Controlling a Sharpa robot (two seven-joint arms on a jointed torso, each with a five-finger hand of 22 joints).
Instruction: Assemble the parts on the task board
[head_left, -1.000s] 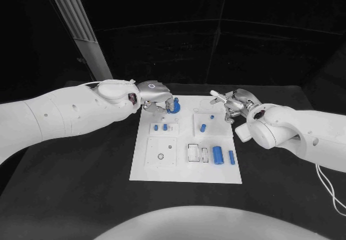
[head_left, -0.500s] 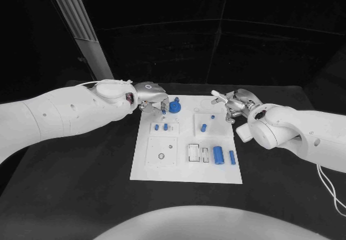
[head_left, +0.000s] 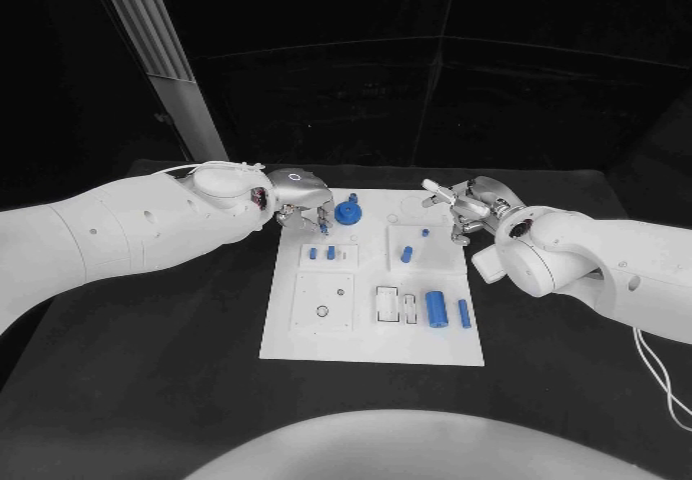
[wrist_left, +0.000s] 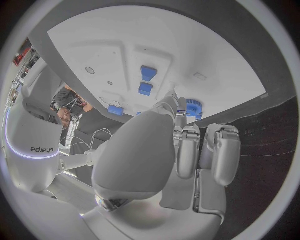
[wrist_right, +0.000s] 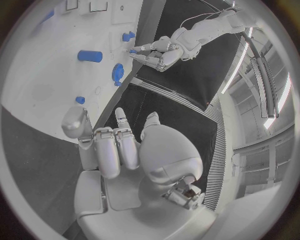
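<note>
- Board (head_left: 372, 345): white, mid-surface; assembly judged partly done.
- Gear (head_left: 348, 213): blue, seated at far edge of board, just beside left robot hand (head_left: 300, 196); likely placed.
- Two small pegs (head_left: 322, 254), short peg (head_left: 407, 255): upright in board blocks.
- Two cylinders (head_left: 436, 309): lying loose near right edge; judged still to fit.
- Left robot hand: fingertips closed on a small blue part.
- Right robot hand (head_left: 469, 207): at far right corner of board, empty, fingers spread.

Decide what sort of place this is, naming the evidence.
Probably a robotics test bench: a white task board with small blue parts lies on a black table, between the left hand and right hand.
</note>
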